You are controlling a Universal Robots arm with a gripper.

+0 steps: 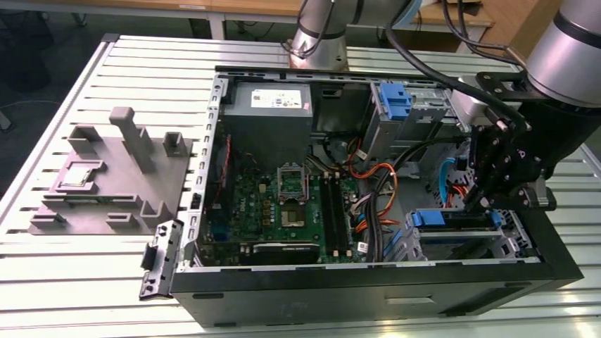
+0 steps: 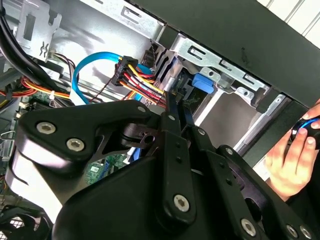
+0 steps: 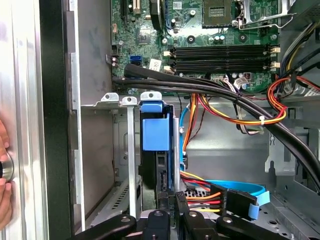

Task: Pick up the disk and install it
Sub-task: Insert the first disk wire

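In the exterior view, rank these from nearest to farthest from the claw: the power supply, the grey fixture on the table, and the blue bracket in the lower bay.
1. Blue bracket: just below the claw, in the bay at the case's near corner.
2. Power supply: across the case, at its far corner toward the view's left.
3. Grey fixture: outside the case, on the table at the view's far left.

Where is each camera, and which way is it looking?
Exterior view: off the arm, above, looking down into the open computer case; arm and gripper show.
First wrist view: on the arm, facing the disk in its bay.
Second wrist view: on the arm, behind the gripper linkage; a person's hand shows.
Both wrist views share the bay.
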